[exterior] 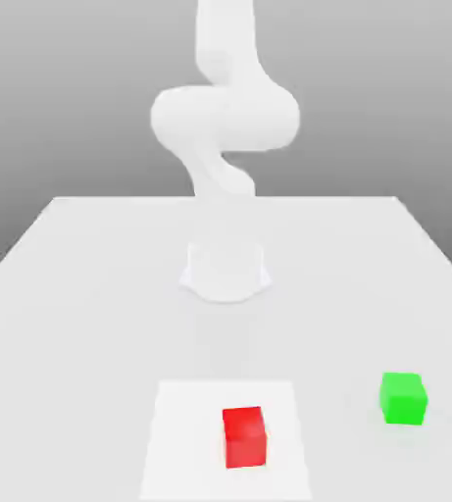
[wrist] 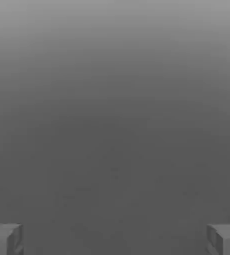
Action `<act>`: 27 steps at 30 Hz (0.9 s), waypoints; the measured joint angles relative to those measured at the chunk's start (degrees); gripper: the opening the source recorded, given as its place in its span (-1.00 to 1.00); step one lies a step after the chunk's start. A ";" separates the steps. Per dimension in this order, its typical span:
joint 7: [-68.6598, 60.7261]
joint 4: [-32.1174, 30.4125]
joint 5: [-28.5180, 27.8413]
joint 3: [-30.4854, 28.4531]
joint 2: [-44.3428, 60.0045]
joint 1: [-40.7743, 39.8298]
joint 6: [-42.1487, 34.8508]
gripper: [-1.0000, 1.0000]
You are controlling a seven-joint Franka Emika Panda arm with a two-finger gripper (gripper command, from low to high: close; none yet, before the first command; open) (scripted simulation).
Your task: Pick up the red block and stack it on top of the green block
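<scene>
Red block (exterior: 244, 437), a plain glossy cube, sits upright.

Item: my table (exterior: 82, 284), white, flat, one surface. On it, nearest the front edge, a lighter square patch (exterior: 185, 441). On that patch, toward its front, a red block (exterior: 244, 437), resting flat. Off the patch, near the front corner at the exterior view's right, a green block (exterior: 403, 398), apart from the red one. My own round base (exterior: 226, 270) sits mid-table.
</scene>
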 joint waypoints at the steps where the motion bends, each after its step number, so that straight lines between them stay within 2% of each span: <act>1: -0.19 -0.81 0.01 0.03 2.26 0.10 1.07 0.00; 21: -3.08 -15.87 -0.20 0.67 43.98 1.97 21.21 0.00; 27: -2.86 -15.49 -0.79 0.57 56.44 2.03 30.72 0.00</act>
